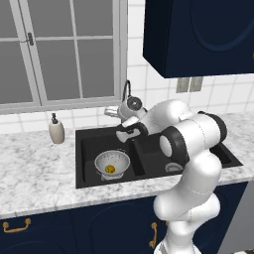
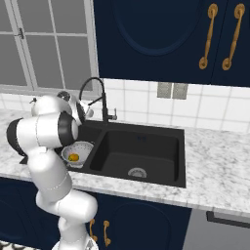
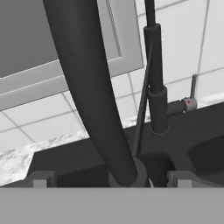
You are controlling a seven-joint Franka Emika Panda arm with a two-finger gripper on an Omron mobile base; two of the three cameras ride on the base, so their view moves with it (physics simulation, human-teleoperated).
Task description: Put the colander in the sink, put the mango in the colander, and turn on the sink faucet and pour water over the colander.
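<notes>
Already the colander [image 1: 112, 163] sits in the left basin of the sink [image 1: 149, 171], upright on its ring base, with the mango [image 1: 110, 169] lying at its bottom; that placement makes sense, since the fruit has to be under the spout for rinsing. From the sink faucet [image 2: 100, 95], which rises at the back rim between the two basins, the colander lies forward and to the left, and no blue stream shows, so I judge the water step is what remains. The gripper [image 1: 113, 112] hangs close to the faucet, up near its arched neck, and its fingers [image 3: 43, 179] stand spread wide with only the spout's nozzle between them. In the hand view the dark spout tube crosses right in front, its nozzle low between the fingertips, while the faucet's upright stem and its small side lever [image 3: 187, 104] stand just beyond to the right. Probably the hand is there to swing the spout or reach that lever. The upright stem stands between the spout and the lever. A beige soap dispenser [image 1: 56, 130] stands on the marble tabletop [image 1: 34, 173], well left of the faucet, under the window [image 1: 59, 49]; it is out of the way.
</notes>
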